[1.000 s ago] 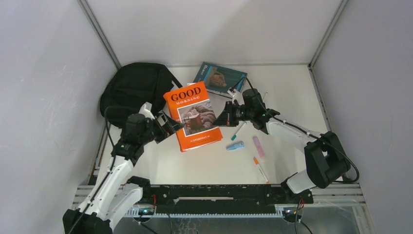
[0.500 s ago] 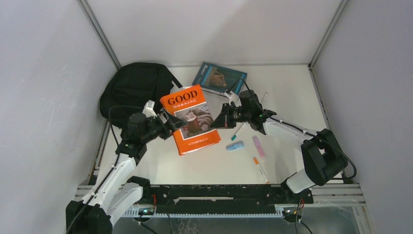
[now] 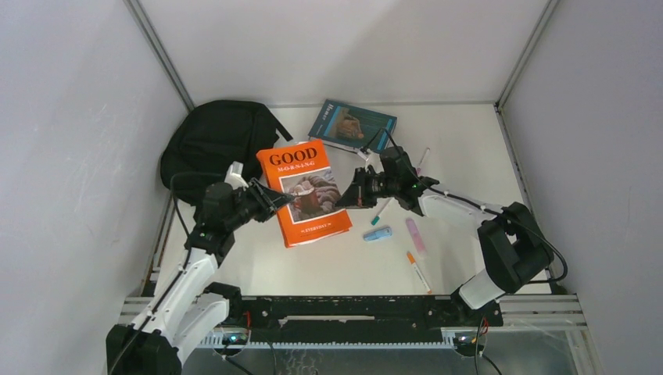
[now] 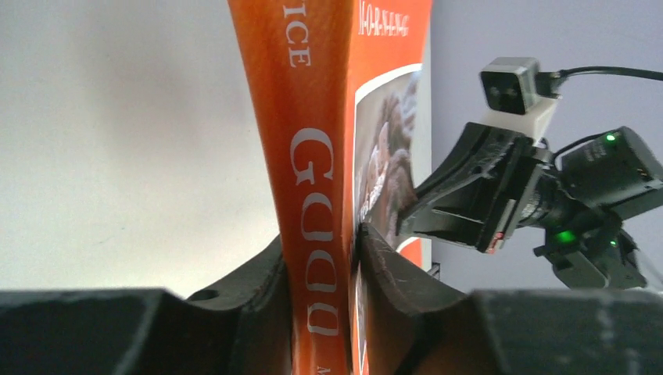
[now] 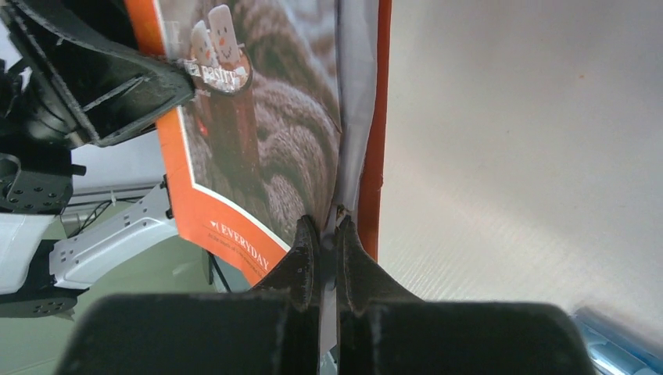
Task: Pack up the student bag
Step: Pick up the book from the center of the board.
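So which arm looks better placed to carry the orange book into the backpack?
Left, probably. The left gripper clamps the orange book by its spine and sits nearest the backpack. The right gripper only pinches the opposite edge, farther away.

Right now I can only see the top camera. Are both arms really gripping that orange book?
Observer: Yes. On the left wrist camera, the left jaws are shut on the orange book, across its spine.
Operator: What about the other side?
Observer: On the right wrist camera, the right jaws pinch only a thin layer at the page edge; the back cover looks outside them.
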Robot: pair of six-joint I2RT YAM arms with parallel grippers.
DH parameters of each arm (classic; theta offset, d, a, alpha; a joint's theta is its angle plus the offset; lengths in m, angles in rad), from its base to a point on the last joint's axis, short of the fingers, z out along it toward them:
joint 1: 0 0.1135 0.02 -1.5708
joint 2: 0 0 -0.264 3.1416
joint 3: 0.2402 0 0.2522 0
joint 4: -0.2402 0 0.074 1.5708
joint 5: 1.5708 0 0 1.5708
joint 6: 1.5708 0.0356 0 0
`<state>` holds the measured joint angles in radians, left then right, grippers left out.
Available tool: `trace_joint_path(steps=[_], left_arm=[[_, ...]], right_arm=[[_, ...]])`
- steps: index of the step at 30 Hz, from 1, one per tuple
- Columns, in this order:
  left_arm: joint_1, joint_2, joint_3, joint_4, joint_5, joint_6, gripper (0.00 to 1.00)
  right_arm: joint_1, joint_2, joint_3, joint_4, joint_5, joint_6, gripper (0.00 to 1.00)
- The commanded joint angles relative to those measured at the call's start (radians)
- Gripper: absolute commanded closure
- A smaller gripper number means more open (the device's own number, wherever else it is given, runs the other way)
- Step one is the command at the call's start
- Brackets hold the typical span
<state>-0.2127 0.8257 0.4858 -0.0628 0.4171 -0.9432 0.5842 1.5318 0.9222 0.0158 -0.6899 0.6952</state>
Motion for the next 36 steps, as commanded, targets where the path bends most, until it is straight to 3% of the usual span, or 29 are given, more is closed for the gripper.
trace_joint_path(steps=[1,3,4,8,10,11,14,17,23,33,36], left_arm=[[-0.002,-0.020,-0.009,0.047,-0.002,0.003,0.73],[-0.002,-0.019,-0.006,0.045,-0.009,0.003,0.82],[-0.002,-0.018,-0.004,0.041,-0.014,0.004,0.85],[-0.002,-0.021,0.008,0.021,-0.048,-0.001,0.93],[-0.002,-0.031,0.018,0.005,-0.075,-0.005,0.98],[-0.002,-0.043,0.024,-0.005,-0.094,-0.009,0.99],[-0.002,-0.093,0.032,-0.021,-0.173,-0.057,1.00],[-0.002,-0.188,-0.029,0.095,-0.252,-0.165,1.00],[-0.002,-0.219,-0.076,0.243,-0.262,-0.239,1.00],[-0.003,-0.185,-0.099,0.351,-0.201,-0.289,1.00],[-0.003,-0.183,-0.109,0.383,-0.193,-0.307,1.00]], right_arm=[[0.020,0.014,0.009,0.074,-0.014,0.017,1.00],[0.020,0.017,0.009,0.065,-0.010,0.019,0.98],[0.019,0.017,0.009,0.060,-0.010,0.019,0.88],[0.000,-0.024,-0.014,0.065,0.012,0.042,0.24],[-0.024,-0.076,-0.056,0.081,0.041,0.069,0.04],[-0.040,-0.107,-0.083,0.091,0.058,0.086,0.01],[-0.086,-0.219,-0.195,0.168,0.105,0.186,0.00],[-0.091,-0.311,-0.325,0.336,0.146,0.344,0.00],[0.057,-0.336,-0.444,0.661,0.301,0.547,0.00],[0.134,-0.072,-0.470,1.198,0.328,0.738,0.00],[0.147,0.015,-0.445,1.271,0.329,0.775,0.00]])
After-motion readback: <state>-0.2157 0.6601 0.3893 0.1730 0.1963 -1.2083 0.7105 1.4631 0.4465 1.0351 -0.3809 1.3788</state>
